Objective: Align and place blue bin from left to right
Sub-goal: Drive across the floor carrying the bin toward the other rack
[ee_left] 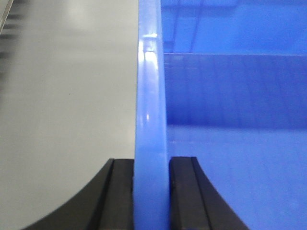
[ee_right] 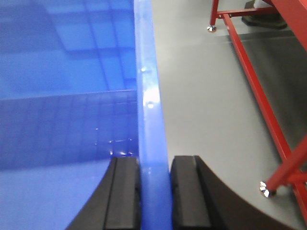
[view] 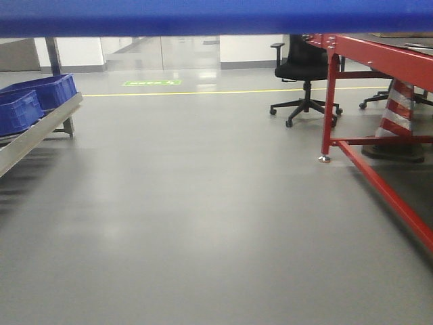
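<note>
Blue bin (view: pixel 203 17) spans crosswise, clamped by left fingers (ee_left: pixel 120 196) and right fingers (ee_right: pixel 189 191).

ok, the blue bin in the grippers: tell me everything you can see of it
The blue bin is bright, glossy plastic with a thick rounded rim and flat inner walls; what shows of its inside is empty. The left gripper is shut on one side rim, the right gripper on the opposite one. In the front view it is only a blue band across the top, so it seems held above the grey floor.
</note>
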`<state>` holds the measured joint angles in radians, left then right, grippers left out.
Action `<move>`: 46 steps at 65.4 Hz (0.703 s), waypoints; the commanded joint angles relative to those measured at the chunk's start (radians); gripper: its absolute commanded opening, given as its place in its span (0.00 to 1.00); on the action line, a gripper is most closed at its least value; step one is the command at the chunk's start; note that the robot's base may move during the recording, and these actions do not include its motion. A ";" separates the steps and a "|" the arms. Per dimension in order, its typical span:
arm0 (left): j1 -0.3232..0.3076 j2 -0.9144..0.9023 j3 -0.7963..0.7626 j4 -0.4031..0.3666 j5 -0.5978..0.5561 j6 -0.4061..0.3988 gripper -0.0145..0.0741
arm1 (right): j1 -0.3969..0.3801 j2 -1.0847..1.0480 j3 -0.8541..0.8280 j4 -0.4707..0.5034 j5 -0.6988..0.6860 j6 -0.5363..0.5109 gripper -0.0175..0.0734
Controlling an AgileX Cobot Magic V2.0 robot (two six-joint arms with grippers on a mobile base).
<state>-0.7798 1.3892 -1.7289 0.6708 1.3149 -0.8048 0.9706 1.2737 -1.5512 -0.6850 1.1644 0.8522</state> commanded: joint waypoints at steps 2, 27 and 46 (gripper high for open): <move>-0.021 -0.007 -0.010 -0.011 -0.094 0.002 0.04 | 0.018 -0.006 -0.011 -0.009 -0.313 0.006 0.01; -0.021 -0.007 -0.010 -0.010 -0.094 0.002 0.04 | 0.018 -0.006 -0.011 -0.009 -0.316 0.006 0.01; -0.021 -0.007 -0.010 -0.010 -0.094 0.002 0.04 | 0.018 -0.006 -0.011 -0.009 -0.321 0.006 0.01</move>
<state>-0.7798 1.3892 -1.7289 0.6708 1.3149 -0.8048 0.9706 1.2737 -1.5512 -0.6850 1.1644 0.8522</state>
